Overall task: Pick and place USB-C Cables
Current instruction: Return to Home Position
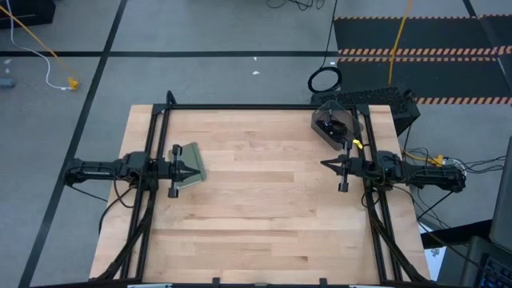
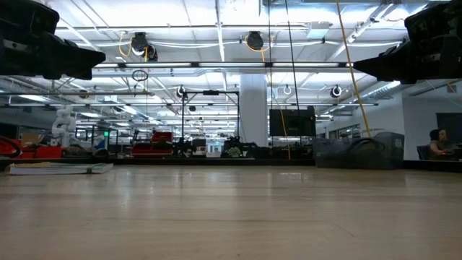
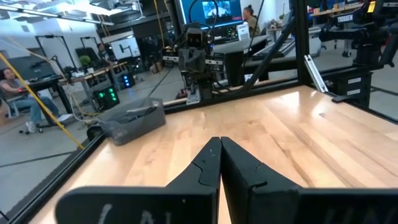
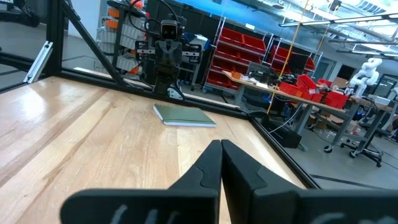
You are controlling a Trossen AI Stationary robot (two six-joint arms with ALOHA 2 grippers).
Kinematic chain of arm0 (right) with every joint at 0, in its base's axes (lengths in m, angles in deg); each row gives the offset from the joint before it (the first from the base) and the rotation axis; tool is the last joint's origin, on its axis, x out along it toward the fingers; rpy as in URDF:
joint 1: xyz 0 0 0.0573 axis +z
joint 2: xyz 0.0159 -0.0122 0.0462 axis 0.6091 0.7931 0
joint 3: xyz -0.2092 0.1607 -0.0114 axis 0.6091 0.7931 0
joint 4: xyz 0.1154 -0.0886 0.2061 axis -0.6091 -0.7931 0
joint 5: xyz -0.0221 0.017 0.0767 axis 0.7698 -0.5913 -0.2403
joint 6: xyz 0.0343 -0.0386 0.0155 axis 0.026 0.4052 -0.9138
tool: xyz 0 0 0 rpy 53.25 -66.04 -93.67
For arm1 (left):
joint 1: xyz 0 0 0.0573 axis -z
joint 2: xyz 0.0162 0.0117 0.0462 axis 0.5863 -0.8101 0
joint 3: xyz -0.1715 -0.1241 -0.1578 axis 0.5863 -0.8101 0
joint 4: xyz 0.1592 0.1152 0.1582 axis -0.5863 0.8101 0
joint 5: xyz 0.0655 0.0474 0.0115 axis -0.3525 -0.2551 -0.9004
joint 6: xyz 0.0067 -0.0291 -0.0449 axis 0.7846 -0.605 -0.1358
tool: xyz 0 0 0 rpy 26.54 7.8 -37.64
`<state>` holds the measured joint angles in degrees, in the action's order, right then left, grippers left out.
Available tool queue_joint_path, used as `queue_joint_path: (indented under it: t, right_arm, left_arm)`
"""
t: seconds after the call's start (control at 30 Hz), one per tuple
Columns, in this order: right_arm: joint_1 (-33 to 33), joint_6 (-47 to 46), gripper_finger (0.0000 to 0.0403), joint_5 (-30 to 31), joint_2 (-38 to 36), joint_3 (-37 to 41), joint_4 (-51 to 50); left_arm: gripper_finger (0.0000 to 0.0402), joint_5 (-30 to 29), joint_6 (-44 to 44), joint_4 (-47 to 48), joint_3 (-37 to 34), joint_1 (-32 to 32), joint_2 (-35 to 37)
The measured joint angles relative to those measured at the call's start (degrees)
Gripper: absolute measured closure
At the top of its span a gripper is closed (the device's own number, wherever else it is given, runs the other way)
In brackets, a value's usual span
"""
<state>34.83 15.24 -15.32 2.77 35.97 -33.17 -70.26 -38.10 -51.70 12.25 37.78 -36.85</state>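
Observation:
Dark cable bundles [image 1: 334, 126] lie inside a grey bin [image 1: 323, 134] at the table's far right. I cannot tell them apart, and no blue-purple one shows. The left wrist view shows the bin too [image 3: 130, 121]. My left gripper [image 1: 197, 170] is shut and hangs over a flat green pad [image 1: 192, 160] near the left edge; its fingertips [image 3: 219, 148] are closed together. My right gripper [image 1: 323, 164] is shut, just nearer than the bin, pointing toward the table's left; its tips [image 4: 221, 151] meet. Both arms are raised above the tabletop.
The green pad [image 4: 184, 116] lies flat on the wood [image 2: 59, 168]. The bin stands at the far right [image 2: 357, 153]. A black metal frame [image 1: 240, 106] borders the table. A black ring-shaped cord loop [image 1: 324, 80] and a yellow cord [image 1: 398, 40] lie on the floor beyond. People sit in the room behind.

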Motion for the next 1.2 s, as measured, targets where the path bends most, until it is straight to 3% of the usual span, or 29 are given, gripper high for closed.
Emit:
queue_joint_path:
  t: [0.3, 0.6, 1.2]
  right_arm:
    - [0.0, 0.0, 0.0403, 0.0, 0.0, 0.0, 0.0]
    - [0.0, 0.0, 0.0403, 0.0, 0.0, 0.0, 0.0]
    - [0.0, 0.0, 0.0403, 0.0, 0.0, 0.0, 0.0]
  left_arm:
    - [0.0398, -0.3, 2.4, 0.1, 0.0, 0.0, 0.0]
    - [0.0367, -0.5, -0.2, 0.1, 0.0, 0.0, -0.2]
    - [0.0366, -0.5, -0.3, 0.1, 0.0, 0.0, -0.2]
